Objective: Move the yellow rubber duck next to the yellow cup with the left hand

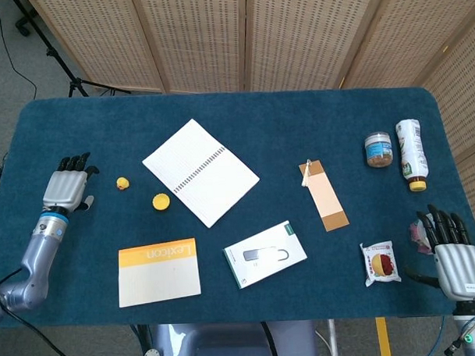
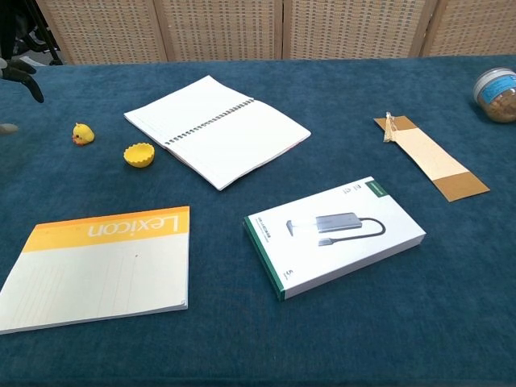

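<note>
While the left hand (image 1: 66, 188) hovered empty with fingers spread, just left of the duck (image 1: 122, 183), the duck sat near the cup (image 1: 160, 201). Best approach: lower over duck, pinch lightly, avoid nudging it.

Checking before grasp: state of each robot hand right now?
Left robot hand: open, holding nothing, short of the duck.
Right robot hand: open, holding nothing.
</note>
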You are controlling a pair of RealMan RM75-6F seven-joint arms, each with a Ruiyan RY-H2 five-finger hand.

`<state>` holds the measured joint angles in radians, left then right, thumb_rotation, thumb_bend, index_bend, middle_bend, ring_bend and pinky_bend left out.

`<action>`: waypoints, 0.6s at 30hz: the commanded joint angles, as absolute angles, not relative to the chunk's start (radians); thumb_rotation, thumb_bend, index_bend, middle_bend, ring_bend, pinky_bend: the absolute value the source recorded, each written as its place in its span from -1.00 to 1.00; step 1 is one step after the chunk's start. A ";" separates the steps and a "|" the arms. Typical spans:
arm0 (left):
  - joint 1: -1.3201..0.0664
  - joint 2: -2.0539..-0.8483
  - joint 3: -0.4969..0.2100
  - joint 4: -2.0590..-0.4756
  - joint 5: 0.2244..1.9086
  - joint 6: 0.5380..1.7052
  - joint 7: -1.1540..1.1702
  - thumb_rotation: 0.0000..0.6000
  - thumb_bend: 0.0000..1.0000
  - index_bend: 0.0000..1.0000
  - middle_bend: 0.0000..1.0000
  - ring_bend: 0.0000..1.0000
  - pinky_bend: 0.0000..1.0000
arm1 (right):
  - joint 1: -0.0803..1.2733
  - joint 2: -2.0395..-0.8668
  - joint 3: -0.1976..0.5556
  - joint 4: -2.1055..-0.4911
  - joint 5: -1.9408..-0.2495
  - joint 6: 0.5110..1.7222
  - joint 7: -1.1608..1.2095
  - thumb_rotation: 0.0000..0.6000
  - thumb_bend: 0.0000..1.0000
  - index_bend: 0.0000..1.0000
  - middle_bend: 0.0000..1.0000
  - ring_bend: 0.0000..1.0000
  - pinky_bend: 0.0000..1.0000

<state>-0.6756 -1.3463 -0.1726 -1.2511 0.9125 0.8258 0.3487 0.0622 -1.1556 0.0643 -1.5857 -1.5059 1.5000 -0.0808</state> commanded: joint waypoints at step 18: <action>-0.730 -1.456 -0.189 -1.114 0.917 0.763 0.273 1.00 -0.24 -0.43 -1.00 -1.00 -1.00 | 0.064 -1.159 0.068 -1.575 -1.509 1.506 -0.062 1.00 -1.00 -1.00 -1.00 -1.00 -1.00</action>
